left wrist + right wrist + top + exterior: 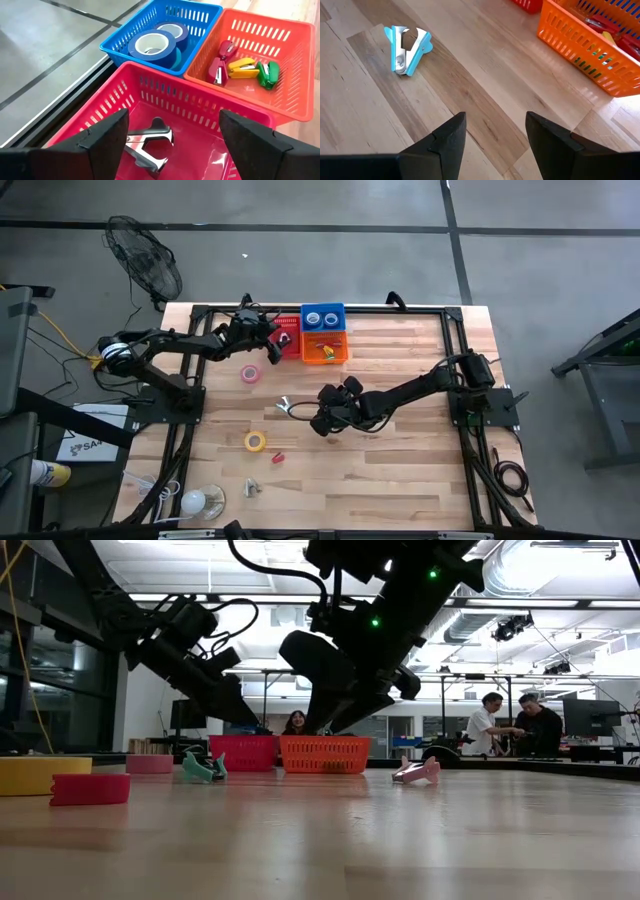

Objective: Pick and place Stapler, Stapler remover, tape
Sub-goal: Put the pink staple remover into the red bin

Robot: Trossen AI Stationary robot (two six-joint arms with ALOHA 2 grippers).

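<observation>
Left hand [172, 137] hung with its fingers spread wide and empty over the red basket [200, 107] at the table's far edge. A black staple remover [148, 145] lay on that basket's floor, its long axis slanting across the basket and its jaws toward the hand. The blue basket [145, 20] just beyond held rolls of blue tape [152, 45]; the orange basket [295, 60] beside it held red, yellow and green staplers [243, 67]. The three baskets stood touching, leaving no room between them.

Right hand [495, 132] hovered near the table's middle [400, 370] with its fingers apart and nothing between them, over bare wood. A light blue staple remover [406, 47] lay flat just ahead of it, well apart from the orange basket, with open wood all round. Toward the near left corner lay a yellow tape roll [256, 441]; a pink roll [250, 373] lay near the red basket.
</observation>
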